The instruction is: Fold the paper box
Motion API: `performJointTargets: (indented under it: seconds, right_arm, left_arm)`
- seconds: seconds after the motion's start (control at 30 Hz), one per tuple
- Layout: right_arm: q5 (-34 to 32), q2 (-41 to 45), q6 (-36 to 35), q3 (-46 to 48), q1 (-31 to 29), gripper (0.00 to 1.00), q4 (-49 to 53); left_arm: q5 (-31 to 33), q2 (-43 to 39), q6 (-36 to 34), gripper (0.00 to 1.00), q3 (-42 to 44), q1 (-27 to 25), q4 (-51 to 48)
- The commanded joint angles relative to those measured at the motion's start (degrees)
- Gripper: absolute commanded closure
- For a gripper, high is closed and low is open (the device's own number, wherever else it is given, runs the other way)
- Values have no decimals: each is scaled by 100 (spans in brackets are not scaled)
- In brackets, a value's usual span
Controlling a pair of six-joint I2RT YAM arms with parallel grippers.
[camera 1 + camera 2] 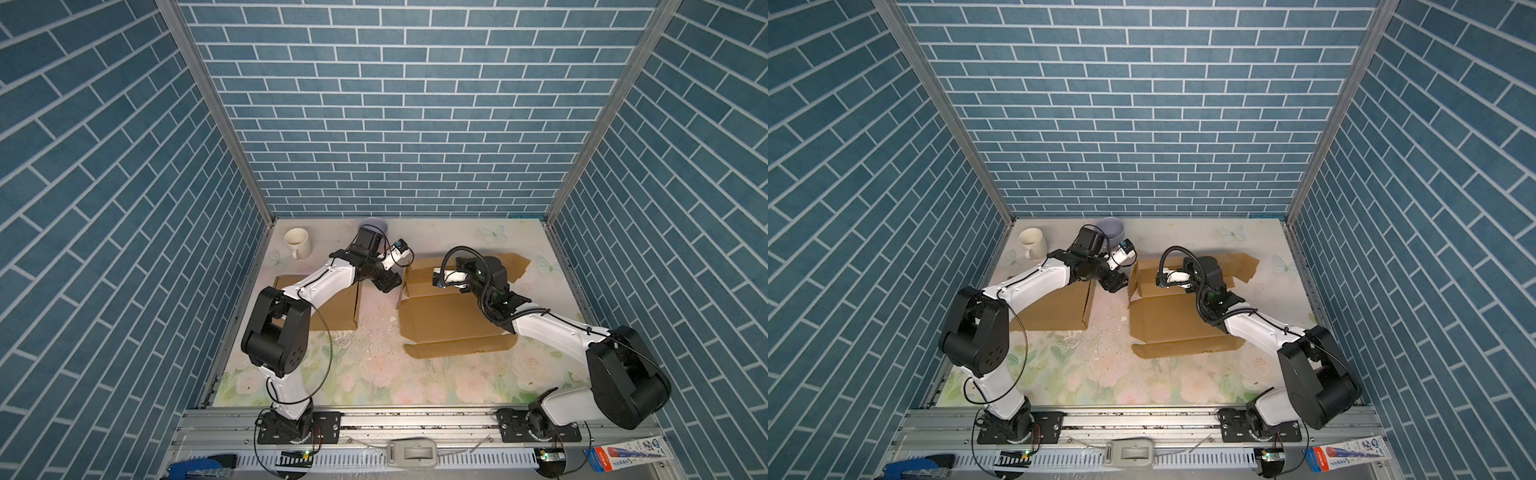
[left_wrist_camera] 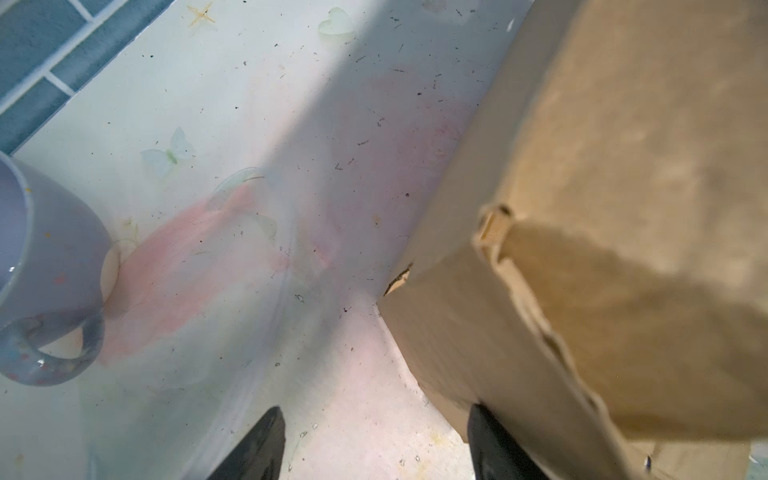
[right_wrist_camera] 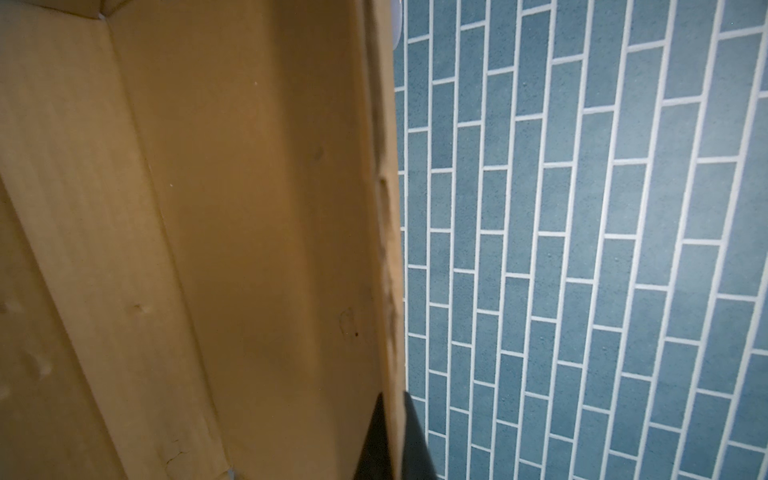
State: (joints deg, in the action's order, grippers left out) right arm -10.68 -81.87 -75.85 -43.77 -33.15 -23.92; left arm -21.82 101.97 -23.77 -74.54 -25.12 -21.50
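We see the box [image 1: 449, 328] half-open right of table [image 1: 374, 374] centre (near flap flat). Behind, our right gripper [image 3: 392, 419] pinches its raised panel; our left gripper [image 2: 376, 432], jaws spread, hovers beside its left flap. Farthest stand a white mug [image 1: 297, 242] and a lilac mug [image 1: 1113, 227]

The left arm [image 1: 324, 282] reaches forward and inward; the left pincer [image 2: 374, 411] points down with its jaws wide apart. The right arm [image 1: 552, 328] bends inward too, and the right pincer [image 3: 394, 415] is pinched closed on a wall of the paper box [image 3: 208, 208].
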Motion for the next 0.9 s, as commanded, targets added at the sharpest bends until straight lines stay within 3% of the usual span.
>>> performJointTargets:
  seconds: [0.0,0.1,0.27,0.53,0.73,0.87]
  right_arm:
    - [69,-62,185,-282,-7,100,174]
    - [79,-23,184,-290,0,100,253]
    - [45,-105,185,-341,1,100,263]
    - [70,-188,262,-374,35,100,436]
    - [136,-315,342,-474,123,100,577]
    - [146,-421,396,-514,150,100,608]
  left_arm:
    - [-17,-112,-264,27,52,-34,-470]
    - [226,-219,-492,25,32,125,-927]
    - [224,-339,-67,25,79,343,-1117]
    - [496,-1269,2026,30,804,824,-627]
    - [-31,-2486,3004,36,1666,762,-278]
    - [-228,-2875,3530,39,2385,184,527]
